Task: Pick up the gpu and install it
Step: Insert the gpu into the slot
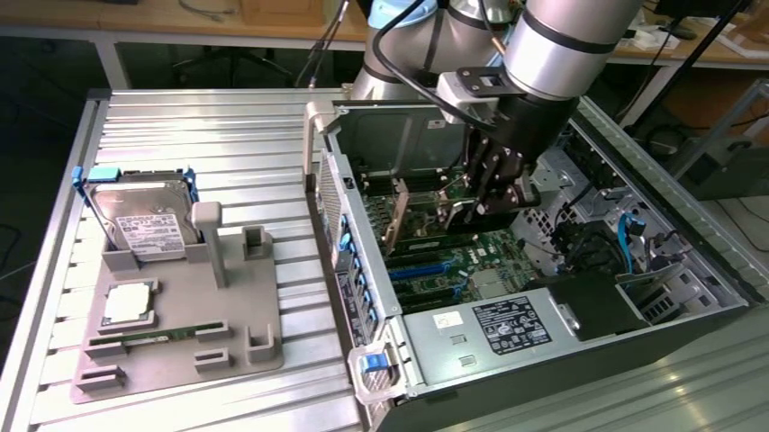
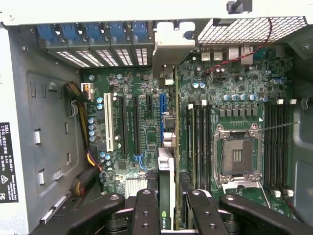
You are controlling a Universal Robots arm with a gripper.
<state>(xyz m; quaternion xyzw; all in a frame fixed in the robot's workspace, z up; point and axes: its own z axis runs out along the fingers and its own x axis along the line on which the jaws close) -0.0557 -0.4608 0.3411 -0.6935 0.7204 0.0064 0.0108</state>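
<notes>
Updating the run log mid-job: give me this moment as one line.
phase: install | gripper: shut on gpu, inside the open computer case | gpu: edge-on above motherboard slots | seated: cannot tell | tray: hard drive still in place

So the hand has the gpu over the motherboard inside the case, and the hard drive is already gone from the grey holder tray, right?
Not quite. The hard drive is in the grey holder tray, as the exterior view shows. The rest holds: the hand grips the gpu edge-on over the motherboard inside the case.
</notes>
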